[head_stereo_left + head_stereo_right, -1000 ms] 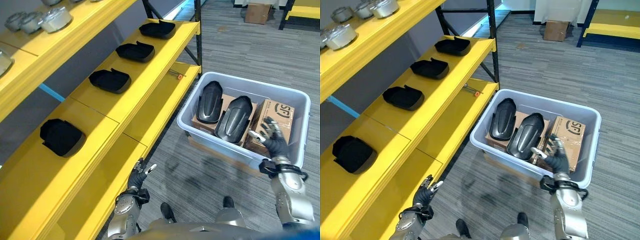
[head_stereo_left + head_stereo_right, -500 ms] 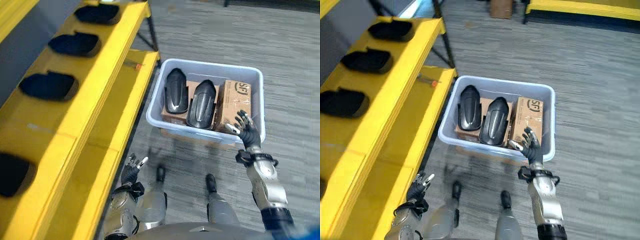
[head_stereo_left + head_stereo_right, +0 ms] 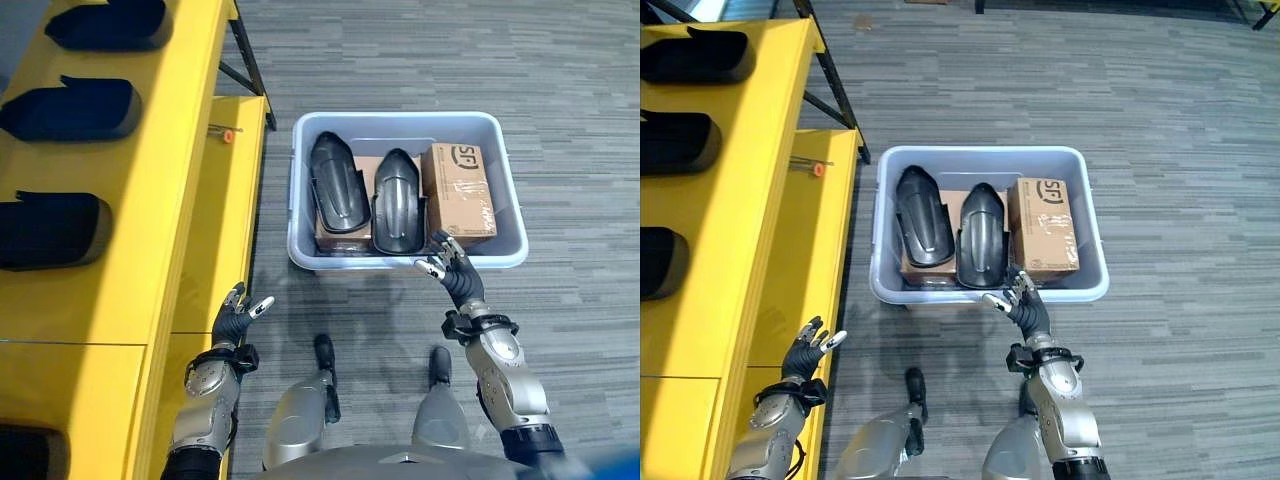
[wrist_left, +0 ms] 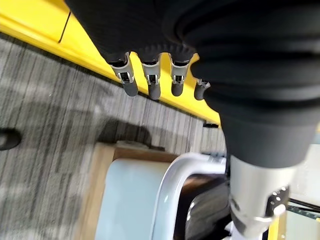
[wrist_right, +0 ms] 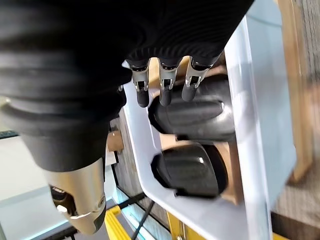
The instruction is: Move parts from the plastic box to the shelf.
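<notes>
right hand (image 3: 458,278) spread, over plastic box (image 3: 305,210) rim

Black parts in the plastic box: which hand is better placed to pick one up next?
Probably the right hand: open at the plastic box's near rim, beside the nearer black part. The left hand hangs by the shelf.

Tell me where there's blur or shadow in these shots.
Left eye view: the plastic box and the parts in it look crisp, with soft shadow on the carpet along the box's near wall. Left wrist view: the left hand and its cover look soft, so close to the camera. Right wrist view: the right hand likewise.
</notes>
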Available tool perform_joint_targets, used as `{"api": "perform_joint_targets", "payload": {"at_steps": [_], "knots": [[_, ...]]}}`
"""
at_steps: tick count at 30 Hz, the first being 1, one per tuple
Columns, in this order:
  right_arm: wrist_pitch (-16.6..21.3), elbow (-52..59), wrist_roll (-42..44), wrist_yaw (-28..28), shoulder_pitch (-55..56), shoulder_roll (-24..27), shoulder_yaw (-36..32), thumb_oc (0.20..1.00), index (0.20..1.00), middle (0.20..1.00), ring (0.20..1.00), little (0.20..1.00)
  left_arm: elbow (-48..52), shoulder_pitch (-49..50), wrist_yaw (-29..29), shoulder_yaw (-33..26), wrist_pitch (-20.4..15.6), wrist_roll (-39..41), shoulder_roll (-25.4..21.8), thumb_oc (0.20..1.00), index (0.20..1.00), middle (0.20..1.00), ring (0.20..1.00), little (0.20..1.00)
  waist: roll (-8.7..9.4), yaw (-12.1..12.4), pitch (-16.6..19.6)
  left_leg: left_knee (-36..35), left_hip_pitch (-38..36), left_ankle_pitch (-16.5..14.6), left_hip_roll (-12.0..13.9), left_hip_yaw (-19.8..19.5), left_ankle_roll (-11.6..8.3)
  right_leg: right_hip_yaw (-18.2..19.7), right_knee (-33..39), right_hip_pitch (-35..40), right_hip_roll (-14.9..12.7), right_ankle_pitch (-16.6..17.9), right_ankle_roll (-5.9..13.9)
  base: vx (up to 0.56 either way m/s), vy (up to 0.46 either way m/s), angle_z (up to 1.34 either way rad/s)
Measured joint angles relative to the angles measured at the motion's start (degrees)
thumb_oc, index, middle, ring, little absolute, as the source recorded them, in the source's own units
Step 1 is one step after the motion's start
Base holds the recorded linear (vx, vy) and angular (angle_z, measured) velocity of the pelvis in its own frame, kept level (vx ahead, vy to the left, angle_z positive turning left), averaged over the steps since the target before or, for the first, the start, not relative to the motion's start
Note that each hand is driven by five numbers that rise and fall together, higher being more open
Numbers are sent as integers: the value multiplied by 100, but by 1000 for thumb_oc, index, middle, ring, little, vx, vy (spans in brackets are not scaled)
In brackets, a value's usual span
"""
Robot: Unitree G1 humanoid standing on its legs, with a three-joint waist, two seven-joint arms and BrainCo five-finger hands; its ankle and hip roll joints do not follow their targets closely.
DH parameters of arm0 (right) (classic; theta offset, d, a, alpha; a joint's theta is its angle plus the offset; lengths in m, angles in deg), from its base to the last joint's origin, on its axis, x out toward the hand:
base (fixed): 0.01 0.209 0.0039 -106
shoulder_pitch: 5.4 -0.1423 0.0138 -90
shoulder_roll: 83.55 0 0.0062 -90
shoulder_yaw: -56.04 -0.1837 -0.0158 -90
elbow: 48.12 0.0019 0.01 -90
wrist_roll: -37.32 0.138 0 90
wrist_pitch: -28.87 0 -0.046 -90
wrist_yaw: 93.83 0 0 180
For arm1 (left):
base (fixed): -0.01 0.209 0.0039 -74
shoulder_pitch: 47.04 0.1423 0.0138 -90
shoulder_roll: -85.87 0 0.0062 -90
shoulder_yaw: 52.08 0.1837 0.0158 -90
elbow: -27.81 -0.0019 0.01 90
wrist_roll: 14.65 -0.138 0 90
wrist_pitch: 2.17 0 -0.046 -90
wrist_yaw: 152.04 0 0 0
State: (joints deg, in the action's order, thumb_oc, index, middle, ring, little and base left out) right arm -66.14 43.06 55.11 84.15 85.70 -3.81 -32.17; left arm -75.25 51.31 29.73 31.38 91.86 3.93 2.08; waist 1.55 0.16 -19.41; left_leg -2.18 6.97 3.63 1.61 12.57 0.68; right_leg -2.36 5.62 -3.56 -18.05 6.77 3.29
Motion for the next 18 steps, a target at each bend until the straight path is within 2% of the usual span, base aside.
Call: {"api": "perform_joint_targets", "payload": {"at_steps": [1,2,3,4,5,6,7,10,12,14,18], "knots": [[-7,-1,-1,4,-13,24,-5,1000,1000,1000,1000,1000,4,8,2,8,0,0,8,1000,1000,1000,1000,1000,70,-8,-5,-56,0,65,-13,-31,-95,3,-13,9,42,89,1,-65,-99,20],[-9,-9,-1,4,-19,32,-15,1000,1000,1000,1000,1000,11,35,5,45,-1,0,-10,1000,1000,1000,1000,1000,130,17,-11,-123,4,129,-8,-47,-186,-34,-32,-1,81,-45,137,-65,-99,-2],[-19,-72,-60,102,-398,288,110,1000,1000,1000,1000,1000,39,76,13,167,1,1,25,1000,1000,1000,1000,1000,-3,-3,-138,-173,45,246,160,-53,-328,-6,-34,-85,237,-114,368,-91,-176,-17],[-18,-111,-119,133,-651,502,130,1000,1000,1000,1000,1000,110,91,-6,346,2,1,38,1000,1000,1000,1000,1000,-179,-64,-239,-204,132,326,335,-71,-414,-9,-36,-189,399,-119,399,-89,-179,-29],[-8,-221,-130,291,-1148,837,137,1000,1000,1000,1000,1000,135,50,-3,540,4,3,208,1000,1000,1000,1000,1000,-437,-142,-398,-256,162,456,560,-74,-527,-33,-35,-253,663,-112,486,-108,-221,-22],[-9,-392,-148,371,-1451,1013,181,1000,1000,1000,1000,1000,136,2,-11,702,6,4,276,1000,1000,1000,1000,1000,-581,-210,-481,-297,163,512,716,-84,-597,-36,-34,-275,808,-96,448,-54,-117,-31],[-9,-585,-227,533,-1878,1098,169,1000,1000,1000,1000,1000,169,-77,-52,882,6,6,457,1000,1000,1000,1000,1000,-784,-299,-645,-318,178,577,952,-85,-676,-32,-32,-342,1044,-76,314,-65,-141,-27],[-1,-770,-291,781,-2265,1221,216,1000,1000,1000,1000,1000,223,-278,-68,1033,17,33,705,1000,1000,1000,1000,1000,-1108,-426,-975,-317,219,672,1183,-87,-768,-19,-30,-411,1285,-22,190,-62,-120,-17],[-21,-1200,-299,958,-2438,1214,322,1000,1000,1000,1000,1000,270,-332,-63,1091,24,48,712,1000,1000,1000,1000,1000,-1172,-426,-998,-322,421,728,1248,-92,-800,6,-31,-640,1348,6,149,-17,-102,-8],[-25,-1374,-298,1081,-2404,1234,332,1000,1000,1000,1000,1000,245,-351,-59,1101,31,95,715,1000,1000,1000,1000,1000,-1168,-362,-1002,-321,429,728,1214,-110,-800,-14,-22,-631,1302,4,164,-7,-82,4],[-7,-1695,-300,1332,-3009,1265,303,1000,1000,1000,1000,1000,267,-350,-44,1100,34,143,653,1000,1000,1000,1000,1000,-1174,-310,-998,-322,821,761,1089,-131,-756,0,-24,-1011,1149,64,244,-7,-31,4]]}}
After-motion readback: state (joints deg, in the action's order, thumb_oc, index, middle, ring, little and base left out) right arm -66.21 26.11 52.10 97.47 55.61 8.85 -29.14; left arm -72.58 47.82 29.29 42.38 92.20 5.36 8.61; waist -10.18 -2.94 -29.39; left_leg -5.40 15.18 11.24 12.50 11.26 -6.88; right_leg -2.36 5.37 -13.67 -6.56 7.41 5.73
